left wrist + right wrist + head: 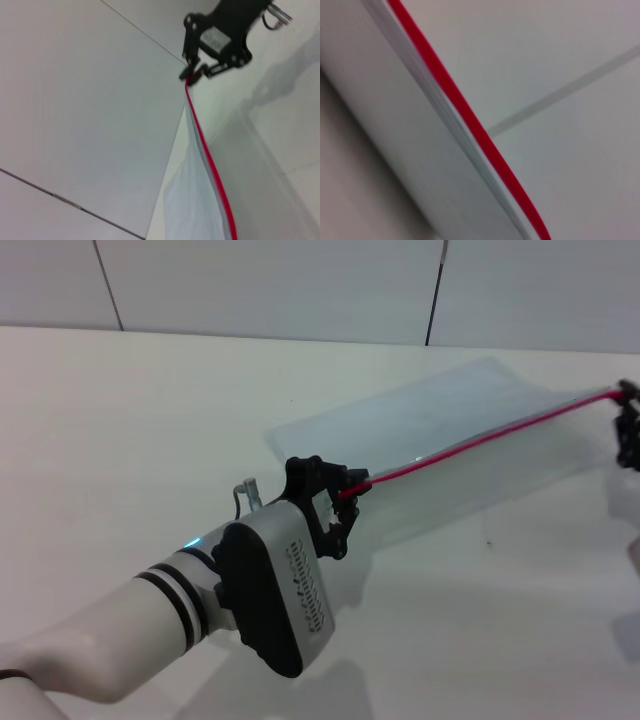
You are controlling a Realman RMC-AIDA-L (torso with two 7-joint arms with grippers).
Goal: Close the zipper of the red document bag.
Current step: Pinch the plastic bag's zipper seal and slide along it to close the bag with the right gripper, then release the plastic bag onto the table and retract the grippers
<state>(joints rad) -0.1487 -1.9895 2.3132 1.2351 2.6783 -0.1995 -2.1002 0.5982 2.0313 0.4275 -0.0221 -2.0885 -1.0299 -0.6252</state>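
Note:
The red document bag (440, 420) is a translucent pale pouch on the white table, and its red zipper (480, 443) is stretched taut and raised between both grippers. My left gripper (347, 496) is shut on the near end of the zipper. At the right edge of the head view my right gripper (625, 400) holds the far end. The left wrist view shows that right gripper (191, 77) farther off, pinched on the zipper (210, 165) above the bag (187, 200). In the right wrist view the zipper (465, 112) and the bag's wall (395, 125) show.
The white table (120, 440) spreads to the left and front of the bag. A white panelled wall (270, 285) with dark seams runs along the table's far edge. A small cable plug (248, 488) sticks out by my left wrist.

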